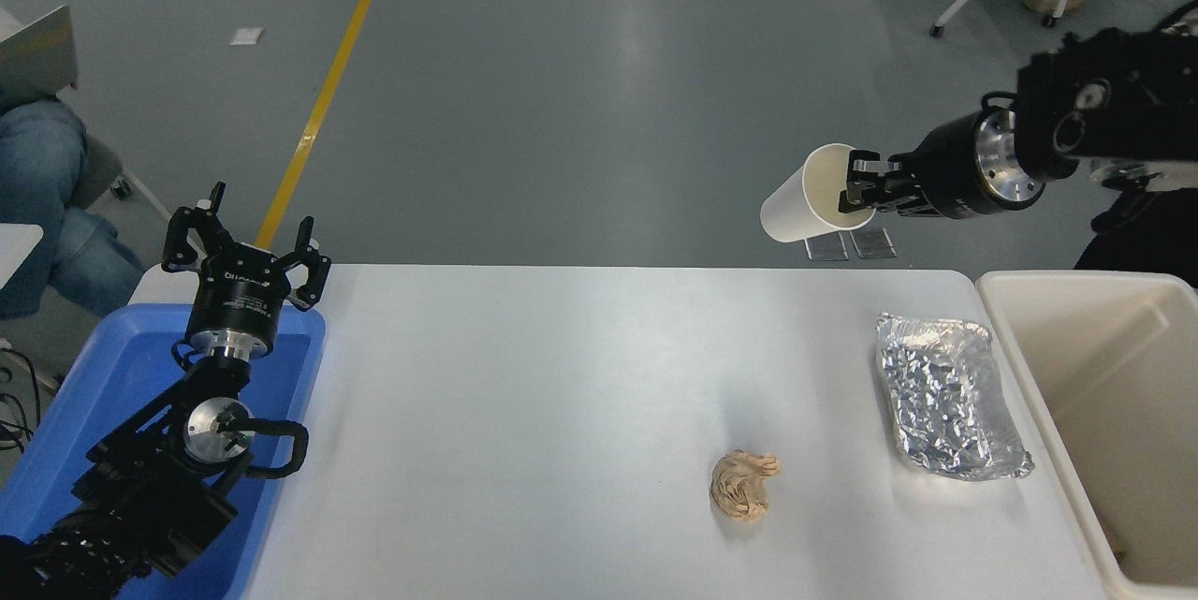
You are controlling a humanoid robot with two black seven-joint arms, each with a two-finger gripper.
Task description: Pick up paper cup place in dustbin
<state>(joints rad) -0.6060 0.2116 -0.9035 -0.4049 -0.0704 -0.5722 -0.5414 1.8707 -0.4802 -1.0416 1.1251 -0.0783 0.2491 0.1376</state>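
Observation:
My right gripper (858, 187) is shut on the rim of the cream-white paper cup (805, 204). It holds the cup tilted on its side, high in the air above the table's far right edge. The cream-beige dustbin (1039, 375) stands at the right end of the table, below and to the right of the cup. My left gripper (245, 244) is open and empty, parked at the lower left over the blue tray (103, 385).
A crinkled foil tray (947, 396) lies on the white table (524, 431) just left of the dustbin. A crumpled brown paper wad (742, 485) lies near the front. A person's legs (42, 197) show at the left edge.

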